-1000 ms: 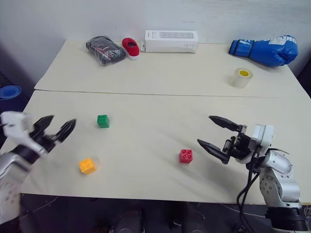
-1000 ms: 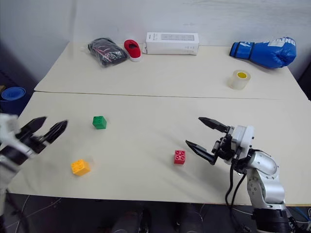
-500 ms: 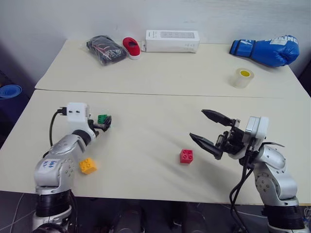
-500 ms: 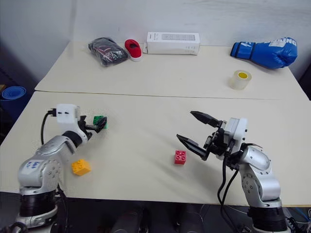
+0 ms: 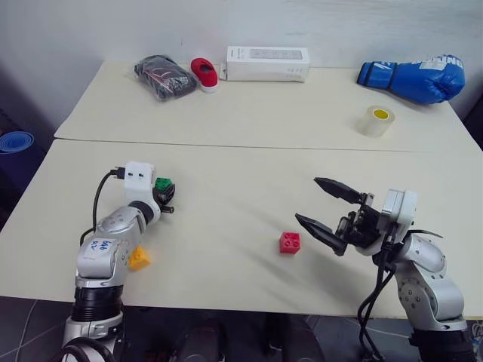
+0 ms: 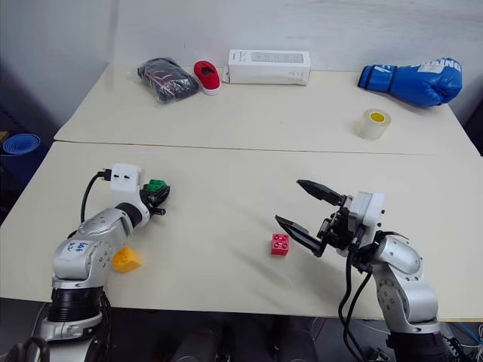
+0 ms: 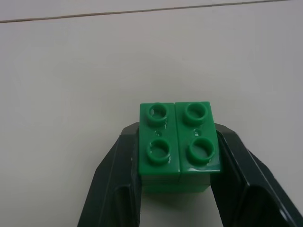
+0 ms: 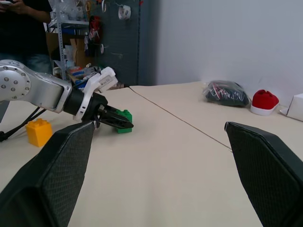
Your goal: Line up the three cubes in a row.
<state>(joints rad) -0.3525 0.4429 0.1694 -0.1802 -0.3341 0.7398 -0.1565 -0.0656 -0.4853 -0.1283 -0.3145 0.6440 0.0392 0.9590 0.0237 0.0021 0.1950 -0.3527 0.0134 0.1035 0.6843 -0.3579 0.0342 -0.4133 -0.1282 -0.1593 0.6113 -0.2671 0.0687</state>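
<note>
Currently the left gripper [image 7: 174, 189] is clamped on the green brick [image 7: 178, 142], one black finger against each side, with the brick resting on the near table [image 5: 226, 181] at its left portion. Right gripper [image 5: 326, 210] hovers with jaws spread wide, holding nothing, just beside the red brick [image 5: 289, 242]. Yellow-orange brick [image 5: 138, 259] sits near the front edge, partly behind the left arm

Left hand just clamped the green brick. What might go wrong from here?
1. The left hand pinches the green brick by its near half; it may twist or slip when lifted.
2. The yellow-orange brick lies against the left forearm; a sweep may knock it.
3. The open right hand hangs beside the red brick and may bump it.
</note>
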